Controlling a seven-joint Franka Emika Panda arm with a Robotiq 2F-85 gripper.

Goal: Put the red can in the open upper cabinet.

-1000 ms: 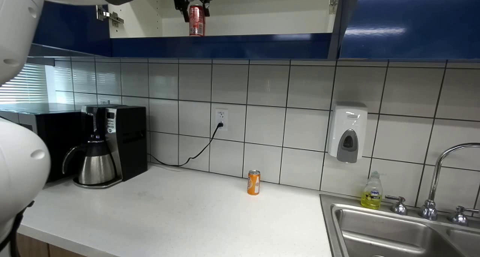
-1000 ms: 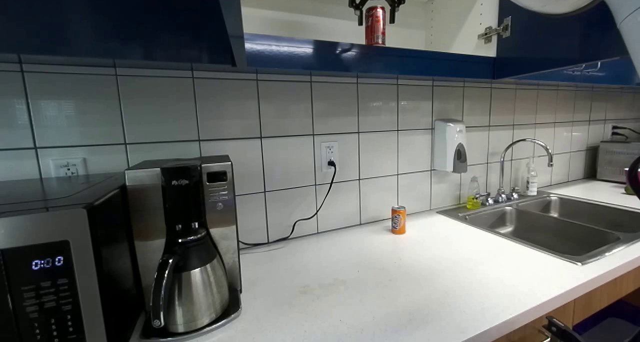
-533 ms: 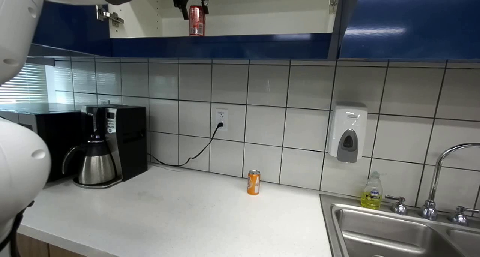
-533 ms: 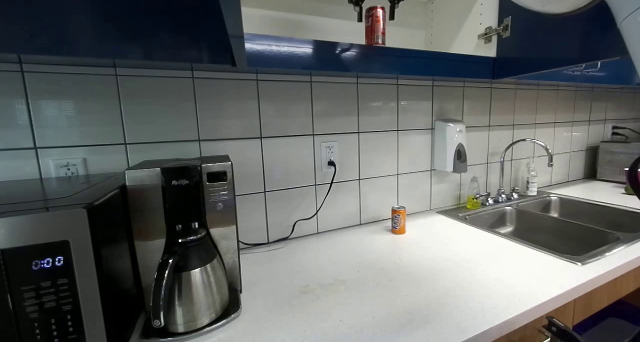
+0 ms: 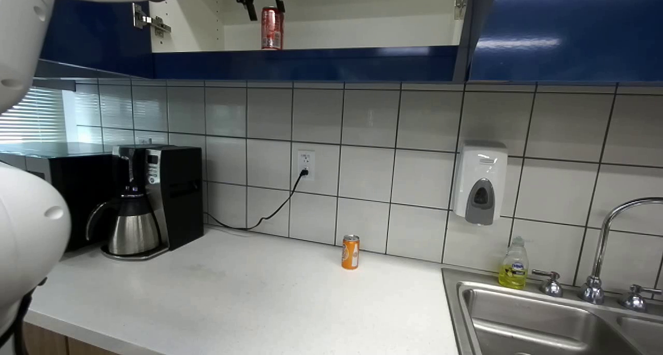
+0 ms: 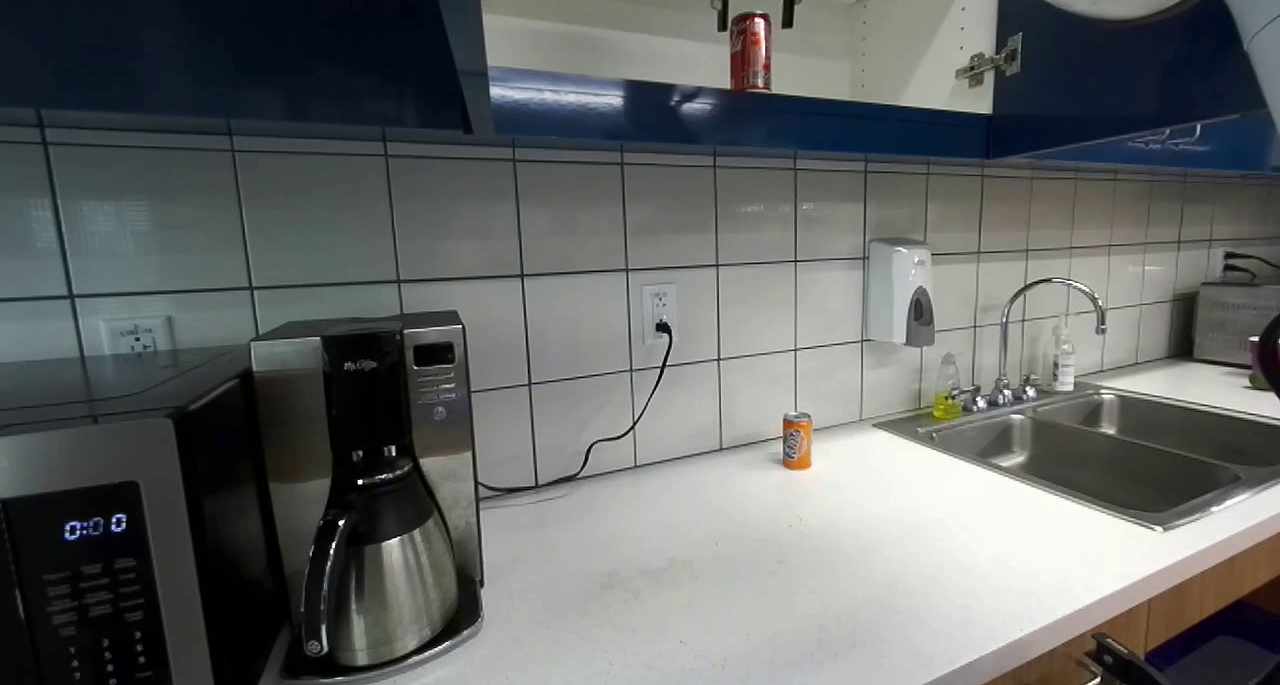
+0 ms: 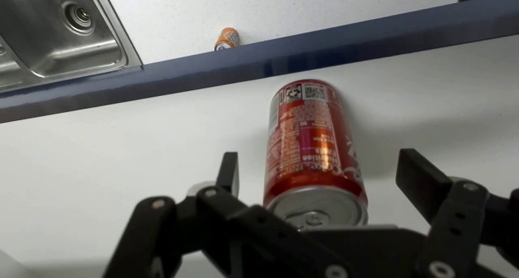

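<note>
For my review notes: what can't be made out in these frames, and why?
Foot of the red can: both exterior views, behind the blue lip of the cabinet.
Its lid's near edge: wrist view, behind the end effector.
Its smallest print: wrist view, blurred.
The end effector's upper part: both exterior views, cut by top edge.
Orange can: wrist view, lid partly behind that lip.

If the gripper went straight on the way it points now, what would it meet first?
Probably the red can, upright in the open upper cabinet. The wrist view shows it between the fingers of the open gripper, which might straddle it; exact depth is unclear.
</note>
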